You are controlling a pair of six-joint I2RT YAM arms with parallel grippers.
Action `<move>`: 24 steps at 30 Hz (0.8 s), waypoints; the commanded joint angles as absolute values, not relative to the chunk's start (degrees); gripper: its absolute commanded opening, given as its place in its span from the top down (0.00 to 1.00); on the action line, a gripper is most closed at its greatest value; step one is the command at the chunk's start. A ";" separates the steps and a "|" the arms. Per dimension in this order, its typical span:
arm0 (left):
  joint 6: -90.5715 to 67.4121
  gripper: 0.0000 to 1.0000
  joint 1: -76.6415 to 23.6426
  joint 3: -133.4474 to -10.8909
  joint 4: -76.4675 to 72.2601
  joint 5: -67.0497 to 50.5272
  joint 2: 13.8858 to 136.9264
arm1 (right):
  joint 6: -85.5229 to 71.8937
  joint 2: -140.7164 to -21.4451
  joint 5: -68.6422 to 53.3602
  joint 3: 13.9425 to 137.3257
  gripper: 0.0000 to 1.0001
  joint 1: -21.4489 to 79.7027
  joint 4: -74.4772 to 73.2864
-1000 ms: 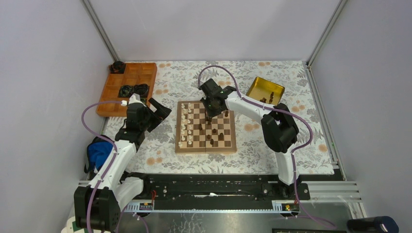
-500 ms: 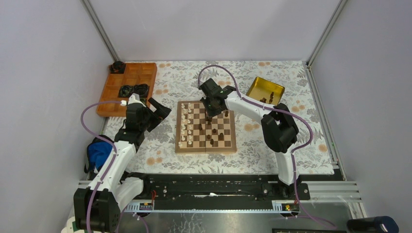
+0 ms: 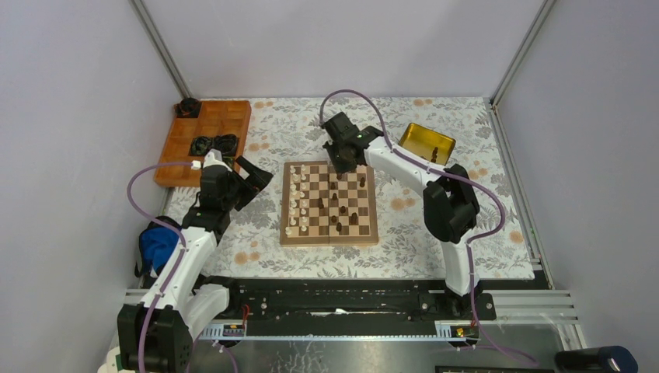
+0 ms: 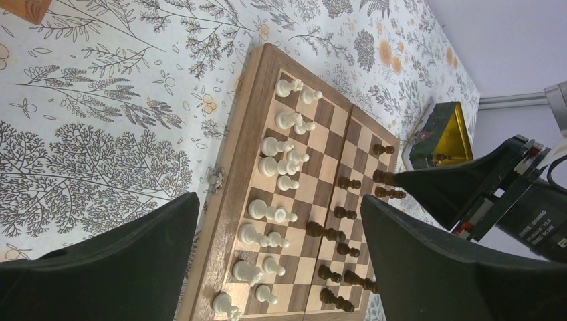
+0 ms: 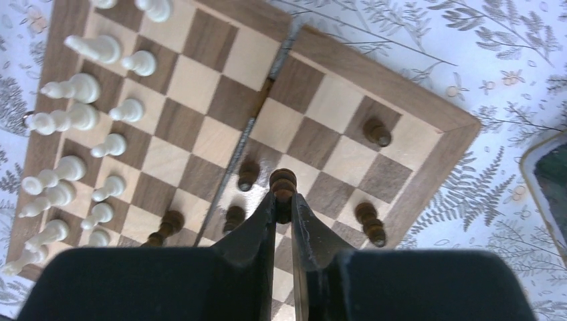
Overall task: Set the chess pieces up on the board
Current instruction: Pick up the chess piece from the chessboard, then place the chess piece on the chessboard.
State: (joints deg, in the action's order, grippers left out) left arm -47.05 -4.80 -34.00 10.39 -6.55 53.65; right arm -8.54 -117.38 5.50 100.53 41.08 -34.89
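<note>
Where the left gripper [image 3: 254,176] hangs: off the board's [image 3: 329,240] left edge, jaws wide, unmoved.
Cream chess pieces [image 3: 294,203]: lined along that left edge.
Right gripper [image 5: 283,200]: pinching a dark piece [image 5: 283,182], shifted from mid-board toward the far edge.

The left arm [image 3: 180,260] rises from its base and bends inward. The left tool [image 3: 255,177] slants downward, jaws spread wide with nothing between them. The right arm [image 3: 447,210] stands up, folds at the elbow and reaches far forward and leftward. The right tool [image 5: 283,200] points down, its fingers [image 5: 257,227] nearly together, pinching a dark piece [image 5: 283,182] just below its head.
</note>
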 commanded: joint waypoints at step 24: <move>-47.61 0.01 -4.48 -33.79 8.83 -6.06 54.41 | -6.67 -115.36 4.79 99.31 0.92 30.40 -36.83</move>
State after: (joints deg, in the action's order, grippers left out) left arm -47.05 -4.80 -34.00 10.35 -6.55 53.95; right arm -7.27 -116.64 6.28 100.09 30.37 -35.77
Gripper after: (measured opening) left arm 0.989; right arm 0.163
